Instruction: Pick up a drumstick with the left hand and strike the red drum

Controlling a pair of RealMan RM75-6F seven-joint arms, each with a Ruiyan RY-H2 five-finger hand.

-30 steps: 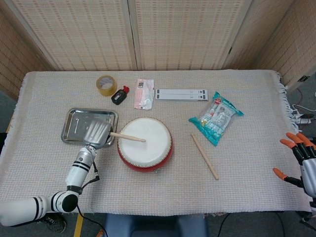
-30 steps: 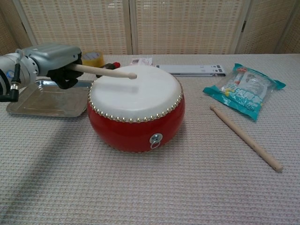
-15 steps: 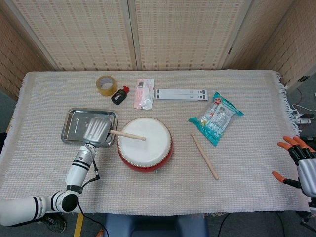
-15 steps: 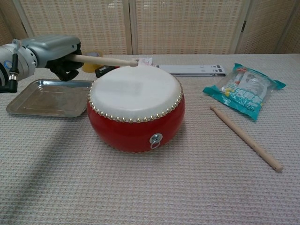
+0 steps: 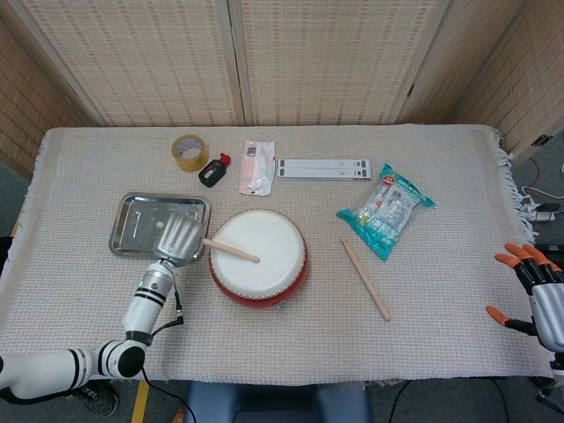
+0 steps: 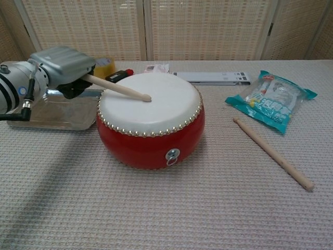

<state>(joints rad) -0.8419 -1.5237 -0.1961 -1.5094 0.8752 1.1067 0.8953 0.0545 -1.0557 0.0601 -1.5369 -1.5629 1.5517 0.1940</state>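
Drumstick now down on red drum

The drum sits mid-table — tray to its left, spare drumstick and snack packet to its right — tape roll behind, toward the back edge.

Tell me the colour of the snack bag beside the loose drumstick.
The snack bag is teal with a clear window, clearest in the chest view.
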